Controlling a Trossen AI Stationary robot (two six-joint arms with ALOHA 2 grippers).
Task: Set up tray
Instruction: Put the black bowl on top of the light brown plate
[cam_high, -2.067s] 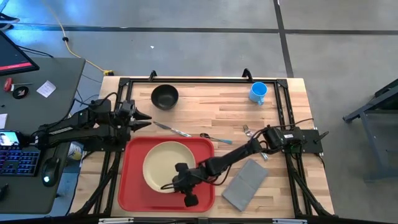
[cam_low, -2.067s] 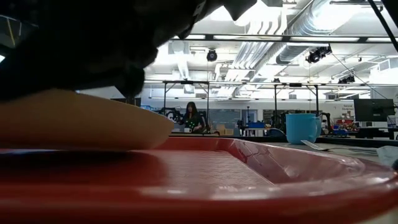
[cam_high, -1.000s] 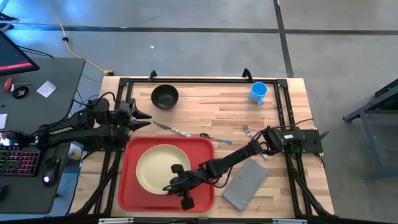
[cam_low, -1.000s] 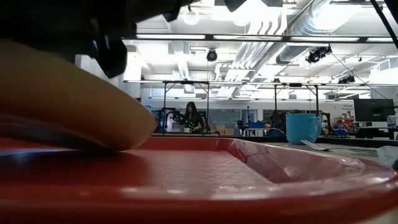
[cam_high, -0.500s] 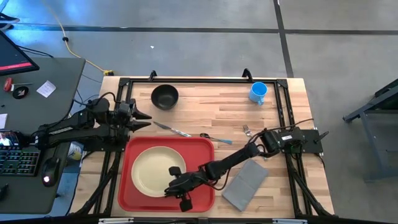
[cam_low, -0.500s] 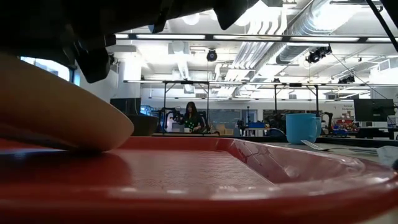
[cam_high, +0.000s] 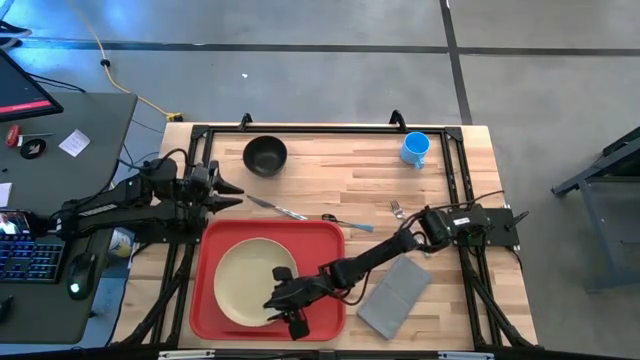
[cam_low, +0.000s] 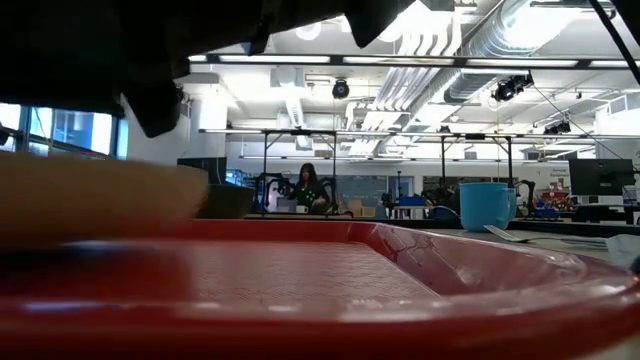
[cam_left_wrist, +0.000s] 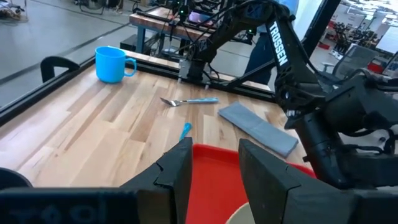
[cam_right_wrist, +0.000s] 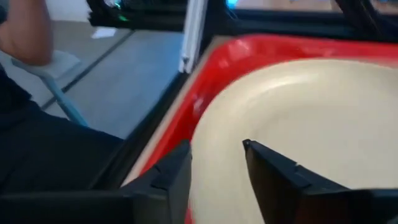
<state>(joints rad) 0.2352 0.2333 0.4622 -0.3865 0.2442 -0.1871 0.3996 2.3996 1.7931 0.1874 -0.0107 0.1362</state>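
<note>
The cream plate lies flat in the red tray at the table's near middle. It also shows in the low view and the right wrist view. My right gripper reaches in from the table's right and is opening at the plate's right rim. My left gripper waits open and empty beyond the tray's far left corner, above the wood, and also shows in the left wrist view. My right gripper is letting go of the plate's right rim, which sits between its two fingers; one finger lies over the plate's top. The fingers come nearly level from the table's right. The plate rests flat on the tray floor.
A black bowl and a blue mug stand at the far edge. A knife, a spoon and a fork lie beyond the tray. A grey napkin lies right of it.
My right gripper has moved toward the table's left and slightly up, and is letting go of the plate. The plate has slid toward the tray's left and near side. It was tilted with its held side up and now lies flat in the tray.
</note>
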